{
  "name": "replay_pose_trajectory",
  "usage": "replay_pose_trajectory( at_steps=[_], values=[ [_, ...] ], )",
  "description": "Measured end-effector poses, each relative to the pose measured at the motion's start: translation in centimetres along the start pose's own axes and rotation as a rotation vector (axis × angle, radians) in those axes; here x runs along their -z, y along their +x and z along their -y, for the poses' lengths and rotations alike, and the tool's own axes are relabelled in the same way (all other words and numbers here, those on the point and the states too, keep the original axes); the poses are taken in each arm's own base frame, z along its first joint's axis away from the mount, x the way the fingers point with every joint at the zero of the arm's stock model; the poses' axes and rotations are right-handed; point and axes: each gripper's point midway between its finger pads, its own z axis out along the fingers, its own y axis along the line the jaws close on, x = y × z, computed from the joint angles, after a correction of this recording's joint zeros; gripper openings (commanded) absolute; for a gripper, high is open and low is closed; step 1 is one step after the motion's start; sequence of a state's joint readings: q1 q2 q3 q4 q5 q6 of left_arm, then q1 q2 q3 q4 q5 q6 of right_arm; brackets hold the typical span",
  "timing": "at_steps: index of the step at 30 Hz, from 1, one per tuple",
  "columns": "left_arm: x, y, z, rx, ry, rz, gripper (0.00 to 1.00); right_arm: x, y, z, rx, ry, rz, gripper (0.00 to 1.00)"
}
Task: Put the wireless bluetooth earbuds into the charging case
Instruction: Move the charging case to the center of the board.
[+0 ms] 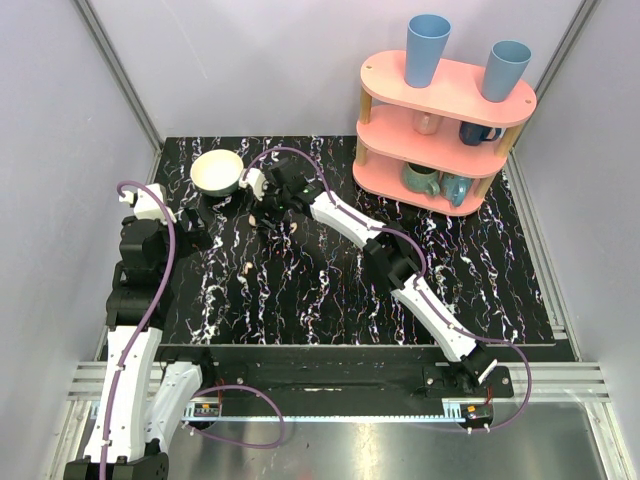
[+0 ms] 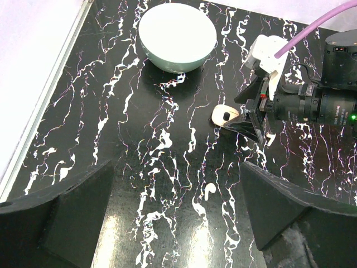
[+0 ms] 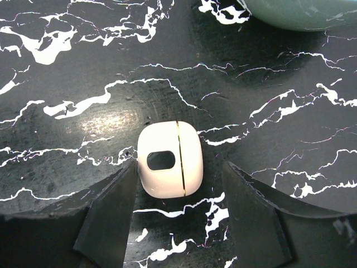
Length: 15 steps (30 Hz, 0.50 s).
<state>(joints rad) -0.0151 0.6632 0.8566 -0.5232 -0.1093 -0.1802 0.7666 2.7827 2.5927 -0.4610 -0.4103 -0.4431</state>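
The right pincer [image 2: 246, 116] is lowered to the black marble counter [image 3: 67, 56], its jaws spread and straddling the cream charging case [image 3: 167, 159], which lies flat and closed just short of the pale bowl [image 2: 177, 36]. Neither finger visibly presses the case. The left pincer [image 2: 175, 178] hangs wide apart and empty, with two earbuds [image 2: 209, 191] lying loose on the counter near the case.

We log the charging case [image 3: 167, 159], between the fingers [image 3: 109, 223] of the right gripper [image 3: 178, 170]: smooth cream plastic, soft sheen, thin metallic seam | fingers: matt black plastic | table [image 3: 67, 67] beneath them: glossy black marble-look top, mirroring light | bowl [image 3: 301, 11] beyond the fingertips: smooth, glazed-looking
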Motion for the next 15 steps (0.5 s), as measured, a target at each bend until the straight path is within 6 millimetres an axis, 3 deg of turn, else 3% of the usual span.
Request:
replay_pose_trajectory(
  at_steps=[9,15],
  values=[
    [0.00,0.00,0.00,0.000,0.000,0.000,0.99,-0.20,-0.11,-0.27,0.030,0.004,-0.005,0.75],
    [0.00,0.00,0.00,0.000,0.000,0.000,0.99,-0.53,-0.33,-0.91,0.055,0.006,-0.009,0.66]
  ],
)
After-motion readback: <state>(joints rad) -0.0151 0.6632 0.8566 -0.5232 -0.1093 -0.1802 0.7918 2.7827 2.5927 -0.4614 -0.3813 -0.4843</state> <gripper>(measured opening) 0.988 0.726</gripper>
